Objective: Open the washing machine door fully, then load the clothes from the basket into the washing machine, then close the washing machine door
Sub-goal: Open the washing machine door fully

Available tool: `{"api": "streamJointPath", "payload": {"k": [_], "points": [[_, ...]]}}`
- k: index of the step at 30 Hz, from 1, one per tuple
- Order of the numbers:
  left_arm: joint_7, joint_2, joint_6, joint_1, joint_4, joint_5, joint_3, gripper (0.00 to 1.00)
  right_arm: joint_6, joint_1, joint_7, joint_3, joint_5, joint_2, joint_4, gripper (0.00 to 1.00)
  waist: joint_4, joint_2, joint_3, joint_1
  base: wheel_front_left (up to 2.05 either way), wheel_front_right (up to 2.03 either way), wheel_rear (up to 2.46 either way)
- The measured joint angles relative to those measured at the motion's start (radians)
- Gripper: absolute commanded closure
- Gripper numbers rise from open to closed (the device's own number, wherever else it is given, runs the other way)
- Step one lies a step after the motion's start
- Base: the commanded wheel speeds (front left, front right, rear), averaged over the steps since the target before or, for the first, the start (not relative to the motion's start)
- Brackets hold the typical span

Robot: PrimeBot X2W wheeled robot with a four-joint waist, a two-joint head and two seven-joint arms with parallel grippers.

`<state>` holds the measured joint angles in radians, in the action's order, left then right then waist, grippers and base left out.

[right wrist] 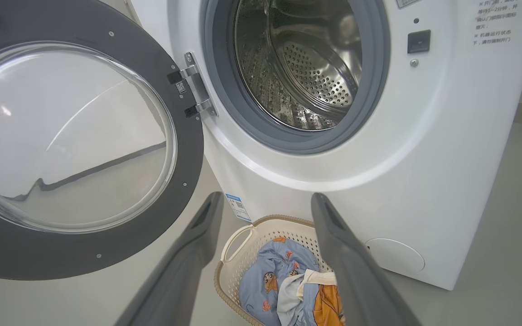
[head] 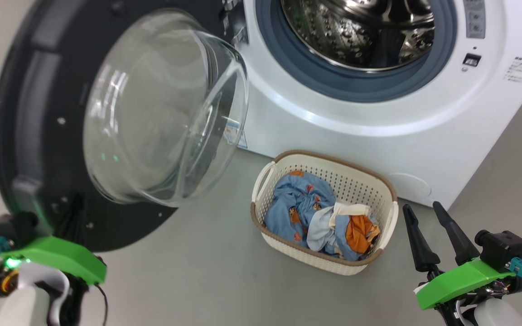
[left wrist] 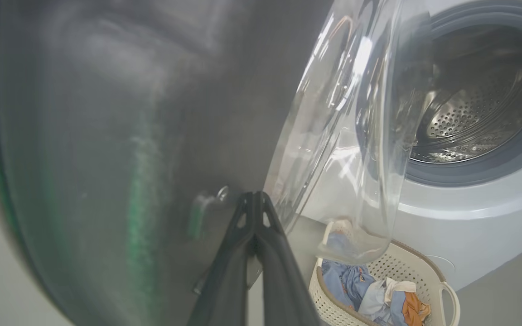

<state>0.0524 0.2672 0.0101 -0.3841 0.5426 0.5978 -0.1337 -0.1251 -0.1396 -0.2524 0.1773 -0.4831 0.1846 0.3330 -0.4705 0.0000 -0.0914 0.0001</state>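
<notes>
Left jaws are clenched on nothing, tips at the black inner face of the washing machine door (left wrist: 107, 136), which stands wide open. Right jaws are spread and empty; just to their left sits the basket (head: 356, 181) of clothes (head: 292, 203), with the washing machine (head: 356, 117) beyond.

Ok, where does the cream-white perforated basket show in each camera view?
Head view: the cream-white perforated plastic basket sits lower centre.
Left wrist view: basket at bottom right.
Right wrist view: basket at bottom centre.
Shared landmark: the perforated steel drum, above it in every view.
</notes>
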Motion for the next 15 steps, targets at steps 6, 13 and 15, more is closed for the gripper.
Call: {"api": "streamJointPath", "payload": {"k": [6,13,15], "points": [[-0.001,0.034,0.016,-0.088,0.120,0.013,0.021,1.00,0.000,-0.024,0.000,-0.005,0.000,0.002,0.000,0.00,-0.008,0.0000,-0.040,0.0000,0.00,0.00,0.00],[-0.001,0.057,0.029,-0.196,0.255,0.018,0.025,1.00,0.000,-0.041,0.000,-0.008,0.001,0.008,0.002,0.00,-0.027,0.0000,-0.077,-0.0001,0.00,0.00,0.00],[0.002,0.061,0.029,-0.229,0.294,0.018,0.025,1.00,0.000,-0.054,0.000,-0.006,0.001,0.008,0.003,0.00,-0.031,0.0000,-0.089,0.0000,0.00,0.00,0.00]]}}
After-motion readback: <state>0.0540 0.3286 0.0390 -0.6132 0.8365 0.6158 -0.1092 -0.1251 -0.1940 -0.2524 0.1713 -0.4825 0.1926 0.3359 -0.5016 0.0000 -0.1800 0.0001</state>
